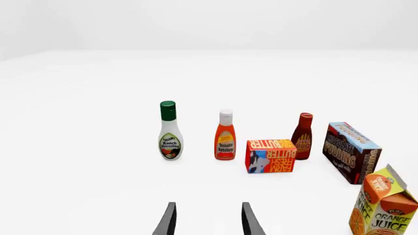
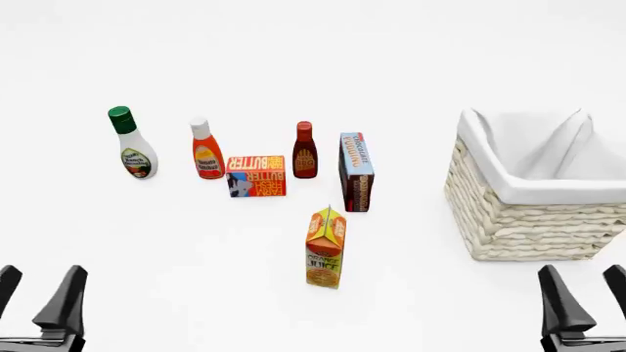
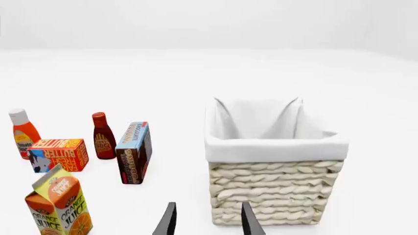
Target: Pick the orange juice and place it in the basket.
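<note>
Both grippers parked low at the near edge, fingers spread apart and holding nothing: left gripper at the near left, right gripper at the near right, just in front of the large pale woven wicker basket with white cloth lining.

Tall orange-and-yellow gable-top orange juice carton upright and alone in the near middle, between the two arms, well apart from the basket and nearer than the row of other groceries.

Dark flat chocolate pudding box standing on edge just behind the carton; red butter box, dark red sauce bottle and orange ketchup bottle with white cap further back.

Risks, as judgement: tall narrow carton likely to topple if nudged by one finger before closing; too deep a reach could knock over the pudding box; too low a carry could catch the basket rim.
</note>
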